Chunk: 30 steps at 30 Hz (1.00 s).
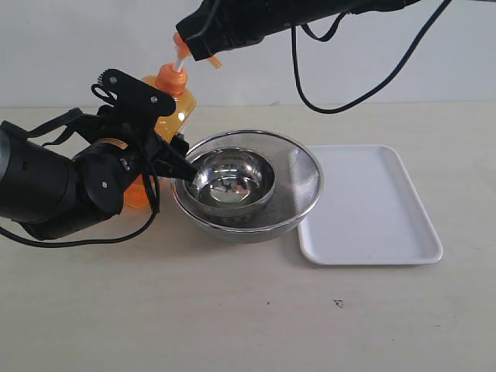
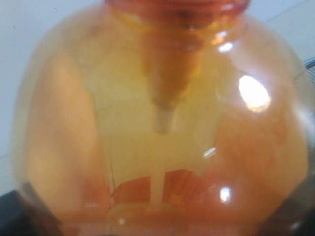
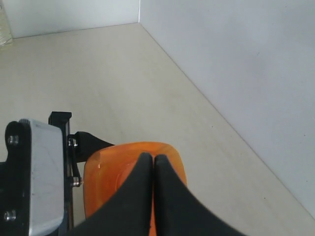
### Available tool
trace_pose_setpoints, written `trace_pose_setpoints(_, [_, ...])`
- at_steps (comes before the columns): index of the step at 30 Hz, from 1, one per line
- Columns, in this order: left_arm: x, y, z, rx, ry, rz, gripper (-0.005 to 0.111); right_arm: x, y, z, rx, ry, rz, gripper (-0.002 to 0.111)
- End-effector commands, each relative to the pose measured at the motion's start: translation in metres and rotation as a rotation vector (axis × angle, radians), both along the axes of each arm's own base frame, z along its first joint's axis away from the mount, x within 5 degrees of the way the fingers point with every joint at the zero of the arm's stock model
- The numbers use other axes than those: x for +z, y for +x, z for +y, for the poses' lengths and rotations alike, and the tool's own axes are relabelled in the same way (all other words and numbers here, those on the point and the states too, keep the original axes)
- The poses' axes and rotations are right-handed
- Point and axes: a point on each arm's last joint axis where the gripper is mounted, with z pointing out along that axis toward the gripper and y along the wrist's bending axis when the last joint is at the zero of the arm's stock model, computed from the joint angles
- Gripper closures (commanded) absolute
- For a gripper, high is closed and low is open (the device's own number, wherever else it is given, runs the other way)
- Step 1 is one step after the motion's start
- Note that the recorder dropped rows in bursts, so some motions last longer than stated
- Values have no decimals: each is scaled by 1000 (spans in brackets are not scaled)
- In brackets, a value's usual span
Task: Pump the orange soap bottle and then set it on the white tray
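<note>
The orange soap bottle [image 1: 180, 108] is tilted to the right at the back left, beside the bowls. My left gripper [image 1: 175, 139] is shut on its body, one finger on each side. In the left wrist view the translucent bottle [image 2: 162, 113] fills the frame, with dark fingers [image 2: 19, 209] at the corners. My right gripper [image 1: 194, 48] is shut, its tips together on top of the orange pump head [image 3: 106, 172]; the white stem [image 1: 178, 62] shows below it. In the right wrist view the right gripper [image 3: 154, 158] has its tips touching. The white tray [image 1: 372, 201] lies flat at the right with nothing on it.
A round steel mesh strainer [image 1: 310, 182] with a smaller steel bowl [image 1: 232, 182] inside sits between the bottle and the tray, touching the tray's left edge. A black cable [image 1: 349, 93] hangs from the right arm. A wall runs along the table's far edge.
</note>
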Motion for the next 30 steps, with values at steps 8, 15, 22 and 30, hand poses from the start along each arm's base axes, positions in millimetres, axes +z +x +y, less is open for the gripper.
trace_pose_setpoints(8, [12, 1, -6, -33, -9, -72, 102, 8, -1, -6, -10, -58, -80, 108])
trace_pose_setpoints(15, [12, 1, -6, -33, -9, -72, 102, 34, -7, -14, -54, -60, -185, 108])
trace_pose_setpoints(22, [12, 1, -6, -33, -9, -72, 102, 29, -11, -11, -10, -55, -120, 108])
trace_pose_setpoints(30, [12, 1, -6, -33, -9, -72, 102, 28, -11, -11, -6, -57, -118, 108])
